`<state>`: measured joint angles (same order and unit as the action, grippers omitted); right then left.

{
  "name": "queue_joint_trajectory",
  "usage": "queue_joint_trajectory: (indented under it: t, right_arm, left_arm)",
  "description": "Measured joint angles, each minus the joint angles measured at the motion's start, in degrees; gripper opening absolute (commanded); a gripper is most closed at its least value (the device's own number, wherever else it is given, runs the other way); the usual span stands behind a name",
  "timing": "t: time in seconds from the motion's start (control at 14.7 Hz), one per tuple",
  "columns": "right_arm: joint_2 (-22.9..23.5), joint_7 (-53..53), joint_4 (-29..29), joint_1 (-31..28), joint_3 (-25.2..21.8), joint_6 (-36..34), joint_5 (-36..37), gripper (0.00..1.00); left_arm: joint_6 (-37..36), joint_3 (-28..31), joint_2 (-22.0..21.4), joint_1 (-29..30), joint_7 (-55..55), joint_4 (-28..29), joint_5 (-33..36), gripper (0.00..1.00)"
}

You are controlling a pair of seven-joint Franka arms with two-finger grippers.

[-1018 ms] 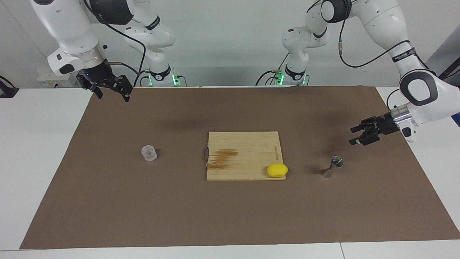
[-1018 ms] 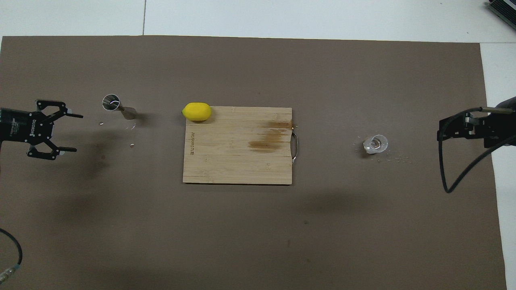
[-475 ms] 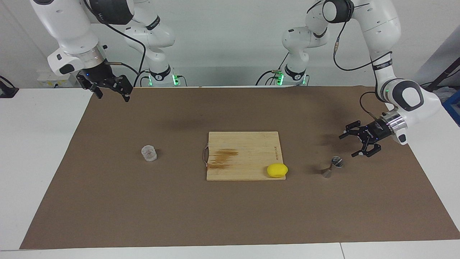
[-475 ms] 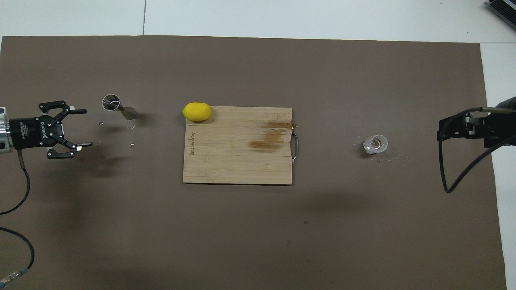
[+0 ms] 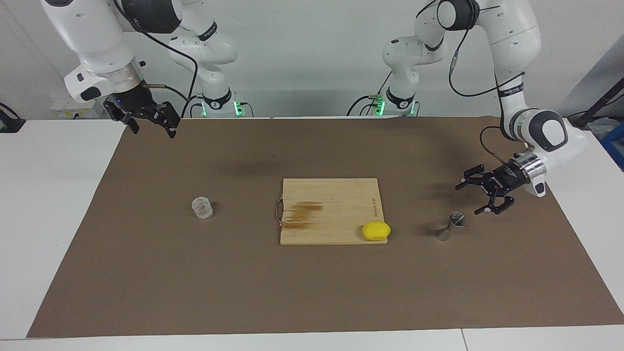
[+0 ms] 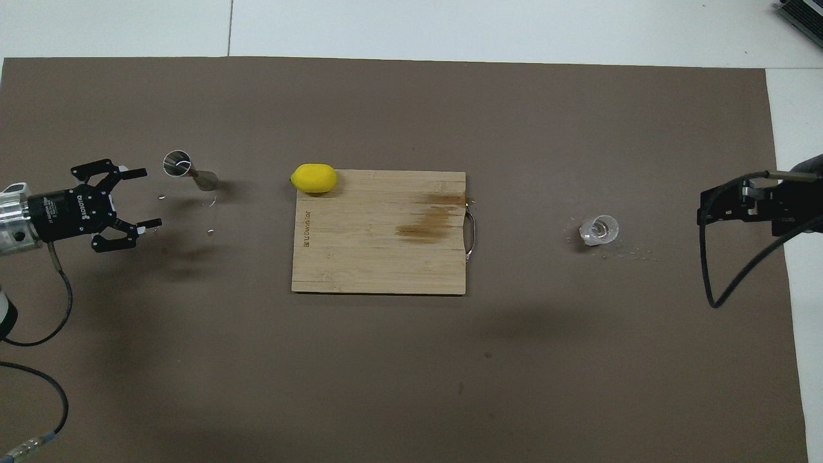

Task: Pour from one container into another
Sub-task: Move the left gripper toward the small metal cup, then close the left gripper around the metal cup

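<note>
Hovering over the brown mat (image 5: 146,273), the left gripper (image 5: 467,199) has its fingers spread wide and holds nothing; it is just beside the jigger (image 5: 449,226), not touching it. The jigger stands on the mat toward the left arm's end. The glass (image 5: 202,207) stands toward the right arm's end. Between them lies a board (image 5: 329,210) with a lemon (image 5: 376,230). The right gripper (image 5: 149,123) waits, open and empty.

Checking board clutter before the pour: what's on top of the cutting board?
On the cutting board, only a yellow lemon at the corner toward the left arm, overhanging the edge, plus a brown stain. What lies under the lemon is hidden.
</note>
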<state>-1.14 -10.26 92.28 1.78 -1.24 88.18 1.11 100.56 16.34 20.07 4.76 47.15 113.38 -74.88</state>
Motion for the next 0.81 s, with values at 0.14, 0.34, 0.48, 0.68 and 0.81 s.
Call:
queue_joint_trajectory:
  t: [0.14, 0.34, 0.48, 0.68, 0.81]
  right_arm:
    - [0.00, 0.00, 0.00, 0.00, 0.00, 0.00, 0.00, 1.00]
    - [0.00, 0.00, 0.00, 0.00, 0.00, 0.00, 0.00, 1.00]
    - [0.00, 0.00, 0.00, 0.00, 0.00, 0.00, 0.00, 1.00]
    - [0.00, 0.00, 0.00, 0.00, 0.00, 0.00, 0.00, 1.00]
    - [0.00, 0.00, 0.00, 0.00, 0.00, 0.00, 0.00, 1.00]
  left_arm:
    - [0.00, -0.20, 0.13, 0.00, 0.00, 0.58, -1.16, 1.00]
    - [0.02, -0.63, 0.34, -0.01, 0.00, 0.68, -2.40, 1.00]
    - [0.24, -0.90, 0.61, -0.29, 0.00, 0.70, -4.07, 1.00]
    - [1.47, -0.94, 1.17, -1.54, 0.00, 0.69, -6.25, 1.00]
    - [2.79, -1.01, 1.31, -2.34, 0.00, 0.69, -7.47, 1.00]
